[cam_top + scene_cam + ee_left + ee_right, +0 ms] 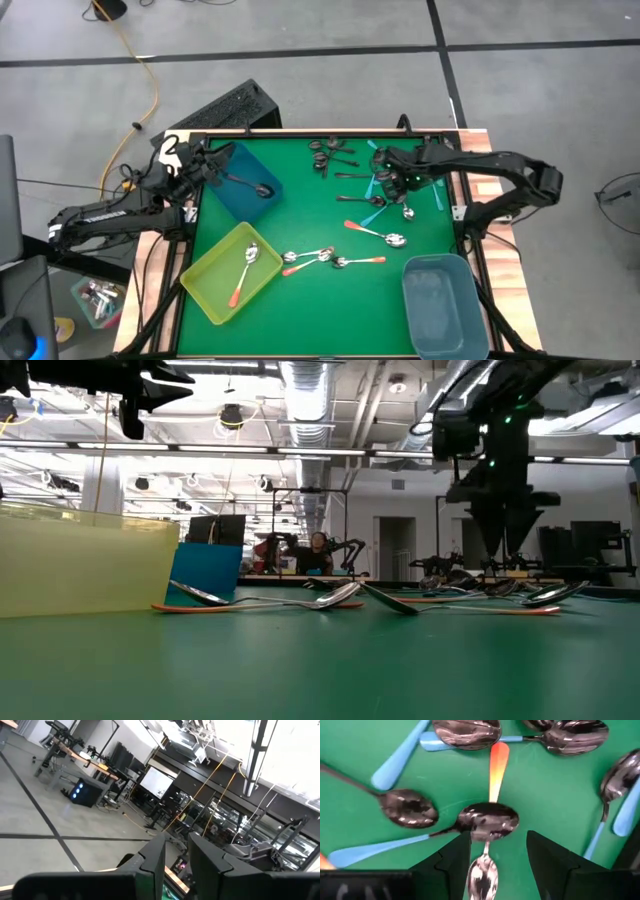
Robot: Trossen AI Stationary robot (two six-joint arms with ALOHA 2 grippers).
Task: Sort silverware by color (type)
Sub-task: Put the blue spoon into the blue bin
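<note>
Green matting covers the worktop point(300, 300), ringed by grey floor. Near the right edge, toward the far side, the right gripper point(492, 865) hangs low over a cluster of spoons point(385, 190), its fingers spread wide and holding nothing; a dark spoon bowl point(489, 821) and an orange-red handle point(498, 770) lie between them. More orange-handled spoons point(330, 258) lie mid-worktop. One sits in the yellow bin point(215, 285) at the near left, and a dark spoon point(250, 184) in the blue bin point(235, 195) at the far left. The left gripper point(175, 862) hovers at the far left corner, fingers slightly parted and empty. A grey-blue bin point(440, 310) stands at the near right corner.
</note>
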